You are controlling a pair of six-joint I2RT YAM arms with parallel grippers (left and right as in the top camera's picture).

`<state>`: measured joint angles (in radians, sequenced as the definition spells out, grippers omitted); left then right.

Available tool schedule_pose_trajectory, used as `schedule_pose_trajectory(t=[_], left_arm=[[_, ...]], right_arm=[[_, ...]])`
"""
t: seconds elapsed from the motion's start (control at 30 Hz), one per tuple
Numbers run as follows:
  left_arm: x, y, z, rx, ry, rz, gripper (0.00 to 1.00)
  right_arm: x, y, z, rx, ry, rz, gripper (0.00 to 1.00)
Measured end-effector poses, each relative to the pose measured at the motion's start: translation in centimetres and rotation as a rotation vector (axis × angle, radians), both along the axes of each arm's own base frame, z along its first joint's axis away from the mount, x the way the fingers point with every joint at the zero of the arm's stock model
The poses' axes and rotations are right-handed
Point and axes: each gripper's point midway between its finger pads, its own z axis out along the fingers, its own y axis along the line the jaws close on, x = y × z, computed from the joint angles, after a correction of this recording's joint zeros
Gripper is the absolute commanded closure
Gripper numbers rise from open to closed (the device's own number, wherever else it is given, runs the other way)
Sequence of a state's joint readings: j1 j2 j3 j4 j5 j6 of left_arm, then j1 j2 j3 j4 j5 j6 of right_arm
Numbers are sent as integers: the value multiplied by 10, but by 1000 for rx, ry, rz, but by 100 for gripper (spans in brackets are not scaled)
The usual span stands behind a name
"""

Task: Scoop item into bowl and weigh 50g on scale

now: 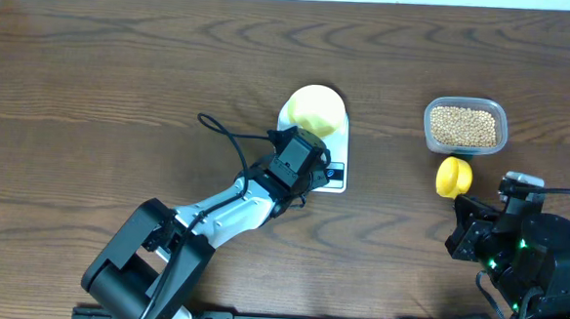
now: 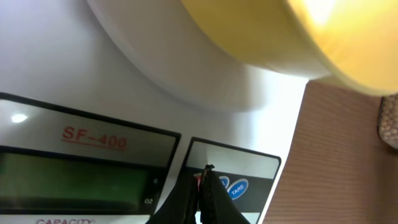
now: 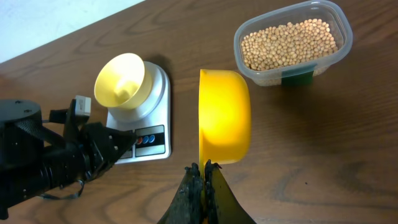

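1. We see the scale (image 3: 160, 87) left of centre in the right wrist view, on the brown bench (image 3: 311, 155). The bowl (image 3: 121, 81) sits on its platform and looks empty from here.
2. The beans (image 3: 289, 43) are all in a clear plastic tub (image 3: 346, 37) at the upper right of that view, well apart from both sets of jaws. We see none in the bowl.
3. The left arm (image 1: 234, 201) reaches from the lower left of the overhead frame to the scale's near end. Its wrist covers most of the panel there.
4. In the left wrist view the left jaws are pressed together into one dark point at the bottom centre. They hold nothing.
5. That point sits over the button panel, just left of a blue button (image 2: 236, 188) marked TARE. A sliver of red shows beside the tips. We cannot tell whether the tips touch the panel.
6. The grey display (image 2: 68, 174) lies to the left of the left jaws. The bowl's yellow wall fills the upper right, well clear of them.
7. The right arm (image 1: 529, 255) is folded at the lower right of the overhead frame.
8. The right jaws are also pressed together, at the bottom centre of the right wrist view.
9. A yellow scoop (image 3: 227, 118) is held in their tips, up off the bench, its open side turned toward the scale. No handle shows.
10. In that view the scoop shows between the scale and the tub.
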<state>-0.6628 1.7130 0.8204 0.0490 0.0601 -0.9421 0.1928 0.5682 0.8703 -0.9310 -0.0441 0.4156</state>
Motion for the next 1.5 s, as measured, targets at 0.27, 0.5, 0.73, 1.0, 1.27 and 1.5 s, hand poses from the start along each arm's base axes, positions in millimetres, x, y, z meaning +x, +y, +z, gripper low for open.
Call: schedule_pose_trajectory(t=[0.27,0.5,0.73,1.0,1.27,1.5], left_arm=[[-2,-2,-1,1,1,-7,93],[2,-4,-5,0,0,-2,93],[3,-5,-5,-1,-3,-2,93],[-21,1,27,-12,33,-59,93],[-61,31,82,31,16,-132,93],[-71,79,119,150,-104,-46,92]], right_arm=[[0,0,0,0,0,0,99],[0,0,0,0,0,0,99],[0,0,0,0,0,0,99],[0,0,0,0,-1,0,99],[0,0,0,0,2,2,99],[-2,6,0,7,4,43,99]])
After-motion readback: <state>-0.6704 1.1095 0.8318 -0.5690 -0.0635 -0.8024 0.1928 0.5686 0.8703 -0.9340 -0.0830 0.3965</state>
